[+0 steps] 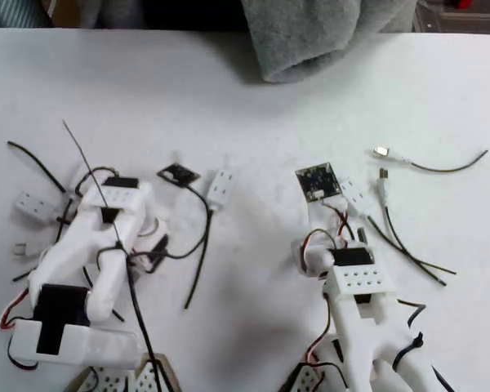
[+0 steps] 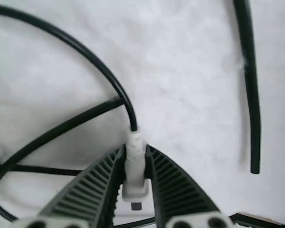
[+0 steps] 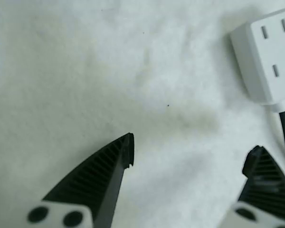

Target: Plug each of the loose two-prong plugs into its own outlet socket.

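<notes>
— Where was the small white two-prong plug (image 2: 134, 173)?
— Clamped lengthwise between the left gripper (image 2: 133, 154) jaws, its thin black cord (image 2: 104, 76) running out ahead.
— And the right gripper (image 3: 190, 149)?
— Spread wide, with the white plastic outlet block (image 3: 268, 57) just beyond one finger (image 3: 266, 183).

The high camera looks down over the whole white table (image 1: 253, 122). Each wrist camera hangs close over that same tabletop, facing down past its own fingers: left gripper (image 2: 134, 151) pinching a white plug (image 2: 134, 178), right gripper (image 3: 192, 145) spread.
</notes>
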Available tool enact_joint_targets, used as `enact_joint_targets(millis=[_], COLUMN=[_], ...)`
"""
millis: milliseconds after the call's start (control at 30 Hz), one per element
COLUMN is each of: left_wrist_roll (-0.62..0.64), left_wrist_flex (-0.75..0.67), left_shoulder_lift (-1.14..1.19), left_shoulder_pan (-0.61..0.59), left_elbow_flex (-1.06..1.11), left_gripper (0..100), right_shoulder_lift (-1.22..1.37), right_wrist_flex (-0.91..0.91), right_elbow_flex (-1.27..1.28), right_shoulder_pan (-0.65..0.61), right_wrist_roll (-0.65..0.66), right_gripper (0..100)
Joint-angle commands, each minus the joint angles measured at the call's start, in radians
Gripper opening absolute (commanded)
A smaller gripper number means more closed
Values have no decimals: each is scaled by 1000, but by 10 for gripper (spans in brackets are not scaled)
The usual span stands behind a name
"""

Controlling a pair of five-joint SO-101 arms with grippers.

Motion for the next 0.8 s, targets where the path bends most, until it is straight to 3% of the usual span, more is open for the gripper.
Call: enact_joint_targets(millis=[0,167,433,600,767], left_wrist_roll=[-11,17,252,399,511], left_wrist_flex=[48,250,413,364,244], left_shoulder_lift=[-45,-45,-45,-131,-467], left_shoulder_pan=[4,104,291,306,291], left_elbow_flex=[-94,-408,-833,-841,-671], left_gripper=[24,24,24,24,24], right_shoulder_lift=[2,2,2,2,2], right_wrist_flex=[-13,-16,-18,-19,-31], right_elbow_flex=[-6,-6,-6,-6,-6], right_shoulder_pan=[4,4,4,4,4], right_wrist_roll=[2,2,2,5,5], right_gripper=[362,362,362,362,362])
